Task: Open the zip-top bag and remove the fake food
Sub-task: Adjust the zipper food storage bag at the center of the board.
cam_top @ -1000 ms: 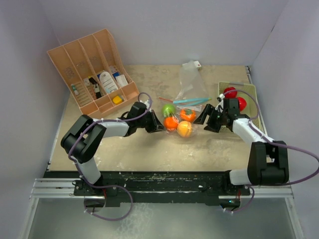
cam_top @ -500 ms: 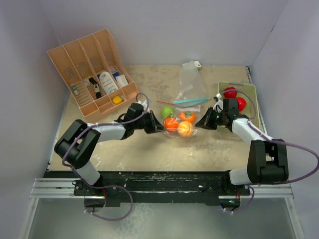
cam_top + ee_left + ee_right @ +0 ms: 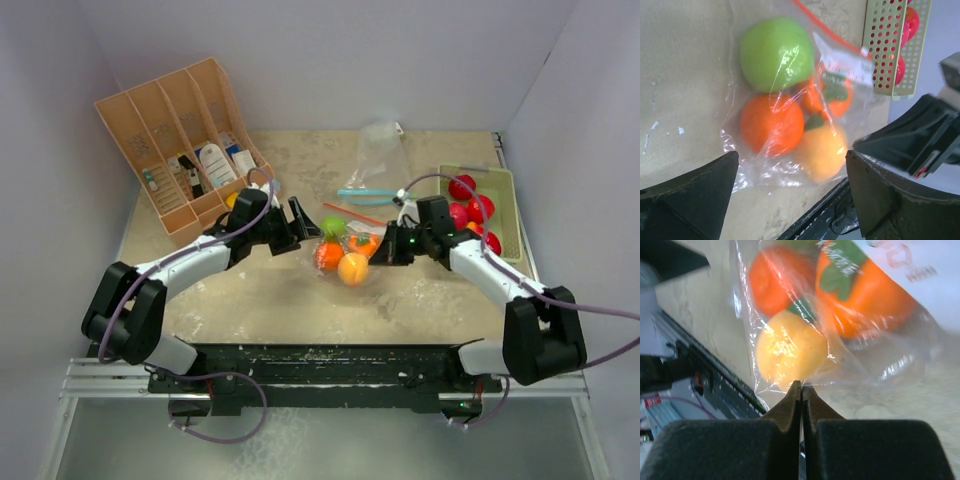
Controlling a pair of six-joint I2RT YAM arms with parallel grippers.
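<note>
The zip-top bag lies on the table, its clear film holding green, orange and yellow-orange fake food, plus an orange leafed one. Its red zip strip runs along the far side. My left gripper stands open just left of the bag, its fingers wide apart and touching nothing. My right gripper is shut on the bag's film, pinched at the tips beside the yellow-orange fruit.
A pale green tray at the right holds several red fruits. Behind the fruit bag lies an empty clear bag with a teal strip. A tan compartment organizer stands at the back left.
My left gripper has opened and let go of the bag. My right gripper has shut on the bag's film. Bag and right gripper have shifted left and slightly nearer, the left gripper left and up.
</note>
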